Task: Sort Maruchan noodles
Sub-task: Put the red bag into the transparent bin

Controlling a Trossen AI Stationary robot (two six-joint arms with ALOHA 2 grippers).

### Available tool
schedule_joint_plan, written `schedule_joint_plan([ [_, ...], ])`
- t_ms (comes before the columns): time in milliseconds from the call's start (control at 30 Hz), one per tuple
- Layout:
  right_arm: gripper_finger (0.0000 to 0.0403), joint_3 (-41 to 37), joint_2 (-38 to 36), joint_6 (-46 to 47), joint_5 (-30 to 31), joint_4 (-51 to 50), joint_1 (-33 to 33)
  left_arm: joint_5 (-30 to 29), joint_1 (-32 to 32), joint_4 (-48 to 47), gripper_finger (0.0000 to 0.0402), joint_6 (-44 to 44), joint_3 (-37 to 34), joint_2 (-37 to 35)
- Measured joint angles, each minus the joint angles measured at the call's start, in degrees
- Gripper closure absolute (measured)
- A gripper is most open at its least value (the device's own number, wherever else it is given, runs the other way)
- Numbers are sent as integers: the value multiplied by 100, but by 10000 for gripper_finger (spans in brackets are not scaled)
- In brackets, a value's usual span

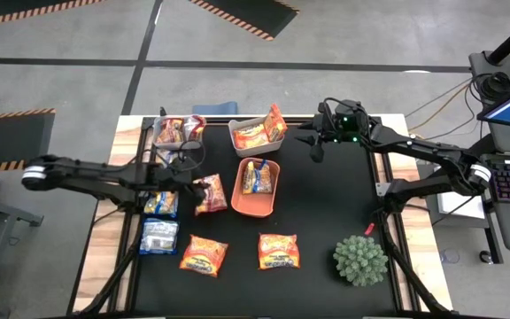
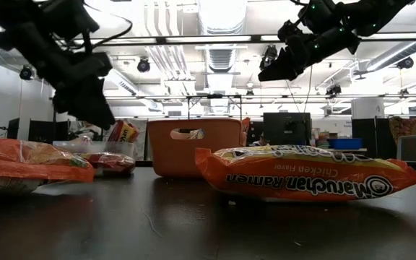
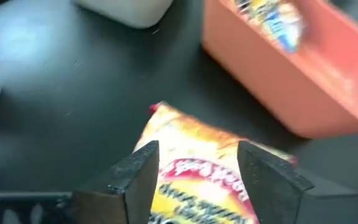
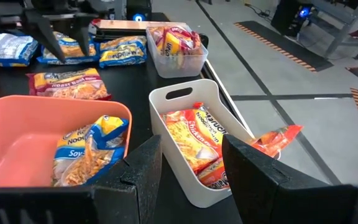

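Note:
Maruchan noodle packets lie about the black mat. A red-orange packet lies flat beside the orange tray. My left gripper hangs open just above its near-left end, clear of it. The tray holds a blue-and-yellow packet. A white bin holds orange packets, one sticking out over its rim. My right gripper hovers open near that bin with nothing between its fingers.
A clear bin with packets stands at the far left. Loose packets lie at the near left: blue-and-yellow, pale silvery-blue, two orange. A spiky green plant ball sits near right.

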Motion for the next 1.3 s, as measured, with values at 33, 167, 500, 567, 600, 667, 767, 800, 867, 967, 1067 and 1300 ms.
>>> schedule_joint_plan([
  [33, 245, 0, 0, -24, -2, 2, 0, -70, 6, 4, 194, -74, -91, -30],
  [167, 245, 0, 0, -53, 0, 4, 0, -217, 12, 33, 168, -192, -401, -67],
  [500, 245, 0, 0, -92, 0, 26, 0, -259, 17, 212, 155, -566, -849, -46],
  [567, 245, 0, 0, -92, 0, 24, 0, -330, 19, 282, 155, -725, -923, -36],
  [600, 245, 0, 0, -92, 0, 25, 0, -350, 19, 330, 155, -790, -969, -26],
  [667, 245, 0, 0, -92, 0, 26, 0, -356, 17, 558, 155, -900, -1093, -6],
  [767, 245, 0, 0, -92, 0, 26, 0, -360, 18, 965, 156, -1088, -1276, 36],
  [800, 245, 0, 0, -92, 0, 25, 0, -359, 18, 1067, 159, -1137, -1320, 60],
  [867, 245, 0, 0, -92, 0, 25, 0, -360, 16, 1210, 166, -1214, -1378, 122],
  [967, 245, 0, 0, -92, 0, 26, 0, -376, 19, 1394, 182, -1279, -1438, 246],
  [1067, 245, 0, 0, -92, 0, 26, 0, -401, 19, 1503, 207, -1284, -1454, 397],
  [1300, 245, 0, 0, -92, 0, 26, 0, -394, 16, 1695, 288, -1244, -1448, 654],
])
